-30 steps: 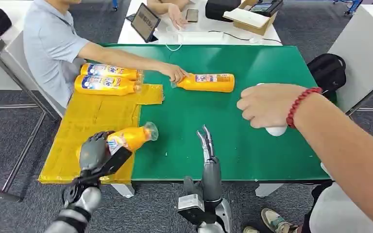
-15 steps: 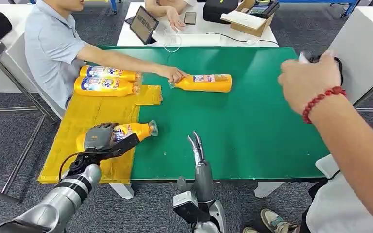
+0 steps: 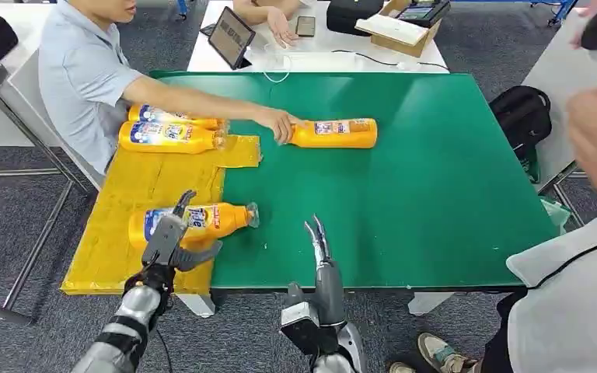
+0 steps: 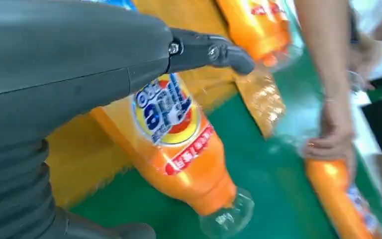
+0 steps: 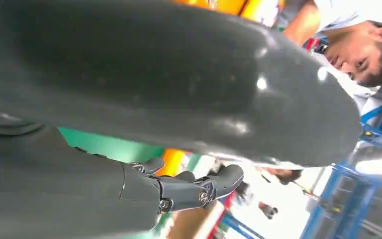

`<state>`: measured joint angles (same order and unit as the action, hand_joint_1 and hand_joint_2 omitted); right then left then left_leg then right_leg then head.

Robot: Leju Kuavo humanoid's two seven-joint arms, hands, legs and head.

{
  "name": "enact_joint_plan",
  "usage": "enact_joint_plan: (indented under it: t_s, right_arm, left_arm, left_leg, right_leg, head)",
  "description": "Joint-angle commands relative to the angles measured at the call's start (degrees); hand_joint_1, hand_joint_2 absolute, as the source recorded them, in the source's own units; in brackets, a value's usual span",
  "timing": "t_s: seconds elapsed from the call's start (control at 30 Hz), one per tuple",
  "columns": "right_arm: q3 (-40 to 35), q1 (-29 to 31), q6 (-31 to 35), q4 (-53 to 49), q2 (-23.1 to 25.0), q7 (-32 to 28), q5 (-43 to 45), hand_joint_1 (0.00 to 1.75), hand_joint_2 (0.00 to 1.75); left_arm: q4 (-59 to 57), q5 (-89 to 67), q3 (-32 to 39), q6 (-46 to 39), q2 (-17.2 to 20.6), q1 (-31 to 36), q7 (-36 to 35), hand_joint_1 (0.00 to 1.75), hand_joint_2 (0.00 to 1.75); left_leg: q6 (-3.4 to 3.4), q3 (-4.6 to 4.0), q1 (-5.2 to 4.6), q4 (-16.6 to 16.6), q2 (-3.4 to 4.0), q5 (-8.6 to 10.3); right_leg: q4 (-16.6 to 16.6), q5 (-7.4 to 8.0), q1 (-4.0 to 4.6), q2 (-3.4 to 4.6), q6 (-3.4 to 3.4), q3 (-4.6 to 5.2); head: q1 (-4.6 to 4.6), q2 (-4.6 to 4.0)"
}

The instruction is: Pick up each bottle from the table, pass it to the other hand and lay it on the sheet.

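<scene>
While your left hand [image 3: 169,239] hovers empty, fingers spread, beside the laid bottle [image 3: 190,222], the next bottle [image 3: 333,133] lies crosswise far up the desk [image 3: 404,202], nearer your right hand [image 3: 316,237], empty too.

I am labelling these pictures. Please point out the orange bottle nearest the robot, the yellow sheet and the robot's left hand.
orange plastic bottle [image 3: 202,221], head view, on its orange body.
yellow plastic sheet [image 3: 136,183], head view, on a bare part.
left hand [image 3: 169,239], head view, on its middle.
</scene>
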<state>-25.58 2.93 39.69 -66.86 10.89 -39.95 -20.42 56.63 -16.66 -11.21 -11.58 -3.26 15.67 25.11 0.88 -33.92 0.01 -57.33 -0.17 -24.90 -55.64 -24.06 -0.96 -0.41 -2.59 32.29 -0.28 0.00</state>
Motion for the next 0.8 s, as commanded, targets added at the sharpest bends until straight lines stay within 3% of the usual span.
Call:
enact_joint_plan:
  t_s: [0.03,0.07,0.1,0.17,0.2,0.27,0.43,0.63,0.8]
  right_arm:
    - [21.47,9.11,0.31,11.33,-4.55,8.98,-38.22,0.0,0.0]
    - [22.31,11.64,0.31,14.44,-5.83,9.74,-39.84,0.0,0.0]
    - [23.07,12.91,0.31,16.18,-6.34,8.41,-38.96,0.0,1.75]
    - [25.96,15.28,0.31,16.98,-7.48,13.25,-47.65,0.0,1.75]
    - [25.96,15.28,0.31,16.98,-7.48,13.25,-47.65,0.0,1.75]
    - [25.22,18.78,0.31,22.73,-9.56,19.43,-53.29,0.0,1.75]
    - [23.69,21.97,0.31,32.9,-11.81,24.27,-52.43,0.0,1.75]
    - [23.42,25.6,0.31,41.68,-12.1,25.25,-49.85,0.0,1.75]
    - [24.27,28.44,-5.33,47.17,-10.87,25.36,-45.98,0.0,1.75]
  left_arm:
    - [27.46,11.79,0.49,-11.61,-4.52,-11.13,10.73,0.0,1.75]
    - [29.99,12.66,0.27,-12.4,-4.63,-12.33,11.12,0.0,1.75]
    - [31.02,12.79,-0.18,-12.75,-4.46,-12.84,10.75,0.0,1.75]
    - [33.5,13.17,0.52,-16.75,-6.16,-14.92,14.25,0.0,1.75]
    - [33.5,13.17,0.52,-16.75,-6.16,-14.92,14.25,0.0,1.75]
    - [35.52,12.75,-0.17,-20.83,-7.18,-16.97,14.89,0.0,1.75]
    - [32.87,6.84,-1.94,-28.42,-7.18,-17.54,14.38,0.0,1.75]
    - [32.0,2.33,-5.53,-28.42,-6.58,-15.62,13.8,0.0,1.75]
    - [29.94,-0.13,-6.66,-28.42,-6.48,-13.79,12.97,0.0,1.75]
  left_leg:
    - [-0.01,-0.14,0.04,-0.05,-0.11,0.0]
    - [-0.01,-0.18,0.07,-0.09,-0.1,-0.02]
    - [0.01,-0.24,0.05,-0.06,0.01,-0.01]
    - [0.01,-0.21,0.05,-0.06,0.06,-0.04]
    - [0.02,-0.26,0.0,-0.03,0.0,0.0]
    - [0.01,-0.28,0.01,-0.06,0.03,-0.02]
    - [-0.03,-0.18,-0.04,0.0,-0.02,-0.02]
    - [-0.01,-0.29,-0.03,-0.03,-0.08,-0.02]
    - [-0.05,-0.3,0.0,-0.08,0.02,-0.03]
  right_leg:
    - [0.01,-0.02,0.04,-0.07,0.04,0.1]
    - [0.01,-0.03,0.07,-0.06,0.06,0.13]
    - [0.03,0.02,0.05,0.05,0.03,0.2]
    - [0.04,0.01,0.05,0.11,0.04,0.14]
    - [0.02,0.02,0.0,0.04,0.01,0.2]
    - [0.02,0.03,0.02,0.09,0.0,0.2]
    - [0.08,0.05,-0.01,0.04,-0.03,0.14]
    - [0.04,0.04,0.0,0.01,-0.05,0.2]
    - [-0.01,0.06,0.03,0.11,0.0,0.26]
  head:
    - [0.0,0.0]
    - [0.02,0.0]
    - [0.0,0.0]
    - [0.0,0.0]
    - [0.0,0.0]
    - [0.02,0.0]
    - [0.0,0.0]
    - [0.0,0.0]
    - [0.0,0.0]
